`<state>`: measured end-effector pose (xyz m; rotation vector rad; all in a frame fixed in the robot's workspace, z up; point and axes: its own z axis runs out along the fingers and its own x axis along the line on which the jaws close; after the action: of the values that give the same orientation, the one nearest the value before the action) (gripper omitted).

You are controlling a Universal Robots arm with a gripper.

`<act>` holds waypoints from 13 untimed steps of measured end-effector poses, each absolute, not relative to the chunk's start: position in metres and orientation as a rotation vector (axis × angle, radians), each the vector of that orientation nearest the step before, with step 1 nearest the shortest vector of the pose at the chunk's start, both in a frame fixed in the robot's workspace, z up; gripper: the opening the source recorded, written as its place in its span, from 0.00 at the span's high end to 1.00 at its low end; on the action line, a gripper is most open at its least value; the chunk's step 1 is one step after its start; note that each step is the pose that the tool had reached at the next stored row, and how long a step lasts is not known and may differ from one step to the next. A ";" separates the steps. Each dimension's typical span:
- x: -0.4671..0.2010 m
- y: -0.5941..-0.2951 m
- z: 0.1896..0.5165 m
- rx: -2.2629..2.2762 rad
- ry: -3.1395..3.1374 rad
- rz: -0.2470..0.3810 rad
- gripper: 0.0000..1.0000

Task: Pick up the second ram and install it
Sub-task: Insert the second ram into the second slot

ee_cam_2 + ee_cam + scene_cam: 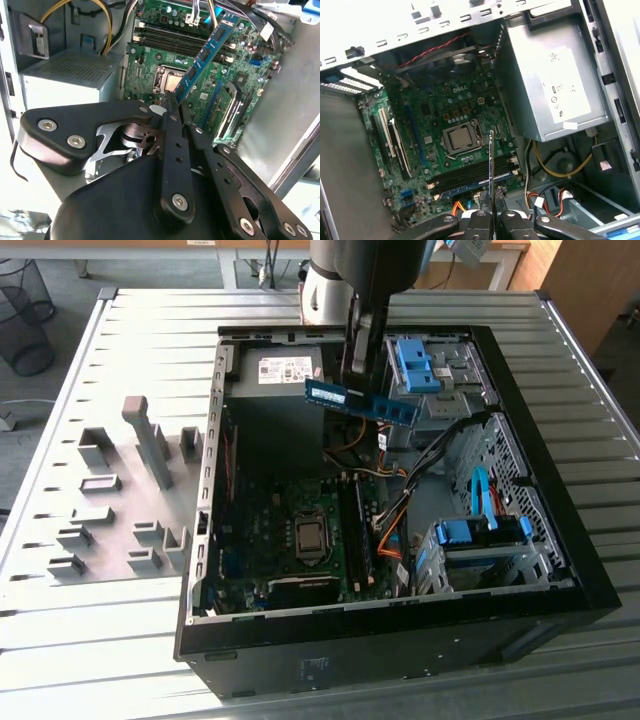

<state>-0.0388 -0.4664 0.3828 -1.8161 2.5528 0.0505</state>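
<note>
Grey ribbed metal makes up the bench (120,640), and on it lies the open black computer case (560,570), side panel off, its insides facing up. Within it the green motherboard (290,540) covers the floor of the case, with the silver power supply (275,368) at the far end and the blue drive-bay clips (480,532) on the exterior view's right.

Carrying looks like the step in hand: the arm hangs over the far part of the case with the pincer (358,375) pressed together on the second ram (362,402), a thin blue stick held clear above everything, not yet in any slot. In the second wrist view the pincer (176,102) pinches the second ram (207,52) near its middle, which sticks out over the board.

Seating it, I'd judge, calls for turning the stick's long edge into line with the memory slots (470,172) beside the processor socket (462,137), then pressing straight down and evenly.

Orange and yellow cables (385,535) run close beside the slots on the exterior view's right and could snag. One slot seems already filled by a blue stick (475,184), so the free neighbour is a narrow target.
</note>
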 end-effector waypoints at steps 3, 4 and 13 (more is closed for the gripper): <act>-0.039 -0.466 0.382 -1.764 2.588 0.050 0.86; -0.039 -0.466 0.382 -1.748 2.599 0.050 0.86; -0.039 -0.466 0.380 -1.548 2.720 0.049 0.86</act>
<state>-0.0388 -0.4664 0.3802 -1.5478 2.7201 0.0485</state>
